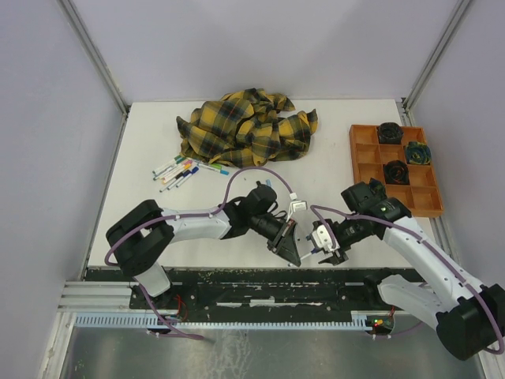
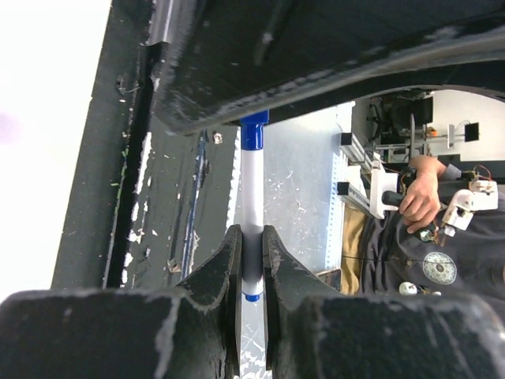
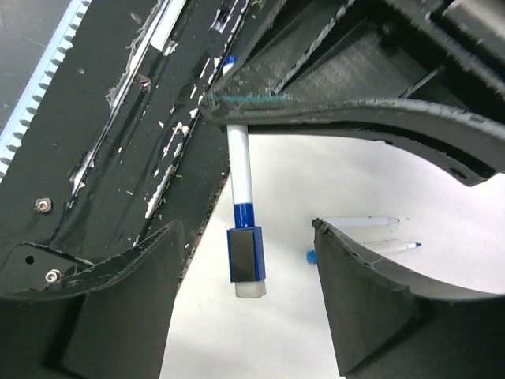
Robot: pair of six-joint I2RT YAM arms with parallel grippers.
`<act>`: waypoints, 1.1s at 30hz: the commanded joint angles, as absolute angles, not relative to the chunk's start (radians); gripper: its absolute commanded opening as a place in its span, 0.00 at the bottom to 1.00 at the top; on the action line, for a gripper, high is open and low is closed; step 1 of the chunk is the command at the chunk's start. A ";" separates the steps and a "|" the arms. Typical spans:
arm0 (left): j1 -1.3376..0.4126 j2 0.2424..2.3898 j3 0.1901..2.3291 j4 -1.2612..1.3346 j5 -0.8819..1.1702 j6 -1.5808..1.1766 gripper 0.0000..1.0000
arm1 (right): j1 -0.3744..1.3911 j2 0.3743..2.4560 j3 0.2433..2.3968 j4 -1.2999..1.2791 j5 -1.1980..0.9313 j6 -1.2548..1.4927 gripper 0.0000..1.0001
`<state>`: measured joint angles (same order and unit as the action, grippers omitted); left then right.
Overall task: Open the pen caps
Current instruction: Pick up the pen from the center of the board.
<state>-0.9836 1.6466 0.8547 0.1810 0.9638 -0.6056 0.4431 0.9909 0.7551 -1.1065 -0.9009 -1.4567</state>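
My left gripper [image 2: 252, 237] is shut on the white barrel of a pen [image 2: 252, 181], near the pen's blue tail end. The pen's blue cap [image 3: 245, 254], square with a pale tip, hangs between the fingers [image 3: 134, 268] of my right gripper [image 3: 248, 260]. That gripper is open, with clear gaps on both sides of the cap. In the top view the two grippers, left [image 1: 290, 241] and right [image 1: 322, 241], meet nose to nose at the near edge of the table. Several more pens [image 1: 180, 170] lie in a loose pile at the left.
A yellow-and-black plaid cloth [image 1: 245, 126] is heaped at the back centre. An orange compartment tray [image 1: 363, 158] with dark bundles stands at the right. Two white pens [image 3: 359, 222] and a small blue piece [image 3: 310, 256] lie on the table beyond my right fingers.
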 commanded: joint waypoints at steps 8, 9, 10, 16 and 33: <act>-0.979 1.610 0.705 0.551 0.720 -0.670 0.03 | 0.353 0.956 0.858 -1.159 -1.131 -1.352 0.79; -0.978 1.602 0.689 0.584 0.685 -0.676 0.03 | 0.338 0.956 0.868 -1.190 -1.156 -1.363 0.80; -0.978 1.587 0.673 0.614 0.645 -0.680 0.03 | 0.323 0.957 0.878 -1.208 -1.180 -1.368 0.80; -0.977 1.466 0.535 0.857 0.319 -0.687 0.03 | 0.251 0.956 0.917 -1.167 -1.261 -1.191 0.80; -1.054 1.470 0.355 1.473 -0.188 -0.614 0.03 | 0.147 0.980 0.746 -0.115 -0.975 0.318 0.71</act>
